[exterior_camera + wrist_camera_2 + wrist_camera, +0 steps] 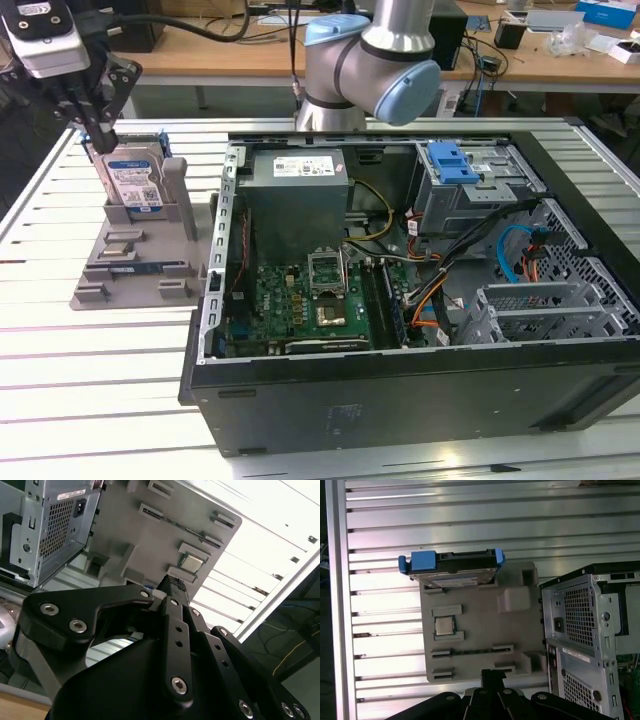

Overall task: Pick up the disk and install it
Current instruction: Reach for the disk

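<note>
Approaching for pick-up, you judge: gripper [98, 130] hangs just beside disk [135, 180], fingers pinched together, holding nothing. Disk stands on edge in grey holder [130, 285] on surface [100, 400], beside open computer case [400, 385]. Grasp calls for you to open fingers and centre over disk's top edge.

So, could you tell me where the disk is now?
The disk stands on edge in the grey holder at the exterior view's left, beside the open computer case.
</note>
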`<move>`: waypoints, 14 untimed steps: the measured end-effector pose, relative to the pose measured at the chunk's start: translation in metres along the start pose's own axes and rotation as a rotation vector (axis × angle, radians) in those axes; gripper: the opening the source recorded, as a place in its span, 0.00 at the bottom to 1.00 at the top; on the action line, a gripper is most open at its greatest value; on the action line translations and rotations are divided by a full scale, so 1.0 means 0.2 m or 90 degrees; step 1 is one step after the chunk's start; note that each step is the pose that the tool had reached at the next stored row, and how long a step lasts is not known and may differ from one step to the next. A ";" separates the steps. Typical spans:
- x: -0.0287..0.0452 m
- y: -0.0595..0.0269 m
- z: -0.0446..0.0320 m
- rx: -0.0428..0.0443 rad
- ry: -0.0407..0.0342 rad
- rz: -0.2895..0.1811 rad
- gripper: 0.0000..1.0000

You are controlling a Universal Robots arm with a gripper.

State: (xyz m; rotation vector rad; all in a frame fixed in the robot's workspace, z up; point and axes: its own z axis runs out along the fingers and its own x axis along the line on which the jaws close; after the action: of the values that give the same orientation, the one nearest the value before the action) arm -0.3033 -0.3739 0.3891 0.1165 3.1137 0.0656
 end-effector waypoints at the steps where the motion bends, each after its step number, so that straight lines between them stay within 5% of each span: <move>1: 0.011 0.005 0.001 0.0001 -0.0001 0.000 0.11; 14: 0.165 0.216 0.042 0.0107 -0.0008 0.000 0.11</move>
State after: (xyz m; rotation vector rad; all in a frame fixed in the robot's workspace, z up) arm -0.3328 -0.3280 0.3817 0.1163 3.1136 0.0392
